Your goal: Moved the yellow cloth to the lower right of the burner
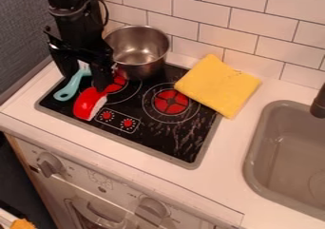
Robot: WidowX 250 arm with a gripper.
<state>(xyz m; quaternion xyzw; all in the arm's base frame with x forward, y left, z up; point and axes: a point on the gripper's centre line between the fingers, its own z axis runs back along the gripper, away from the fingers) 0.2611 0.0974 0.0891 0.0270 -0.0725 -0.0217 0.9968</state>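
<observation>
My gripper (83, 81) hangs over the left part of the stove, its two fingers spread apart above a red toy piece; it is open. Well to the right of it, the yellow cloth (217, 85) lies flat across the stove's back right edge, partly on the white counter. The cloth's left corner is close to the right burner (171, 102), a red disc with rings around it, and the cloth lies to that burner's upper right.
A steel pot (138, 52) stands at the back of the stove, right of the gripper. The teal utensil (72, 86) and a red toy piece with a white edge (90, 103) lie at the left. A grey sink (255, 161) is at the right, and a tiled wall runs behind.
</observation>
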